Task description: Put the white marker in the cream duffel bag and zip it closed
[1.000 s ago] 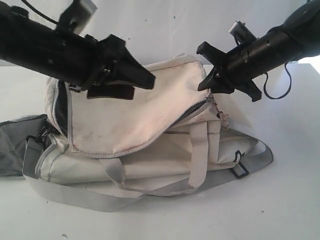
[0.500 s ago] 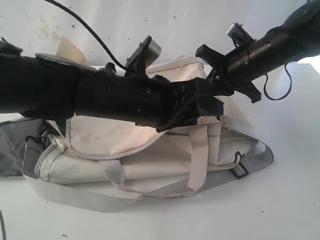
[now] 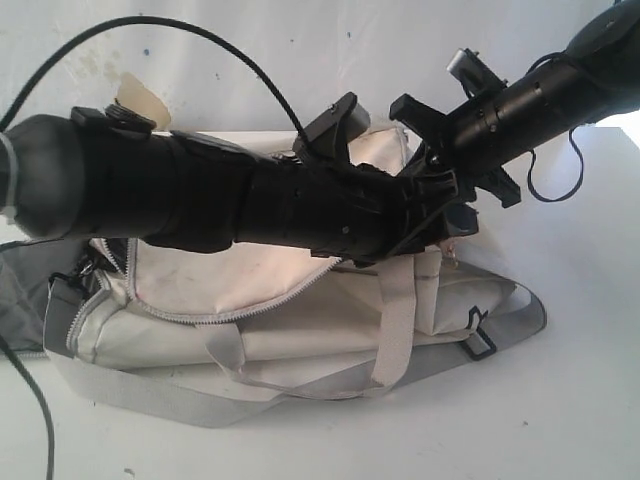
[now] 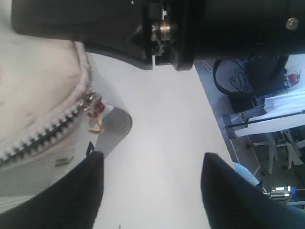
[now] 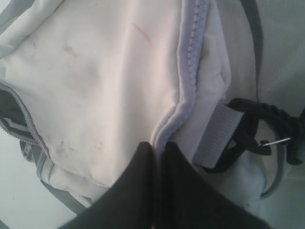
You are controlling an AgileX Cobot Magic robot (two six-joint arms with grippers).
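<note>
The cream duffel bag lies on the white table, its light grey zipper curving along the top flap. My left arm stretches across the bag to its right end. There the left gripper is open, with only table between its fingertips. The zipper pull, with a small orange-red tab, sits just beside one fingertip. My right gripper is shut on the bag's corner seam at that same end. The white marker is out of view.
Grey carry handles and a grey shoulder strap with a black buckle spread out in front of the bag. Dark grey fabric lies at the far left. A black cable arcs above the left arm. The table edge runs near the bag's right end.
My left arm has swept from the bag's left side across its top to the right end, by the zipper pull. The right gripper has kept its hold on the corner.
</note>
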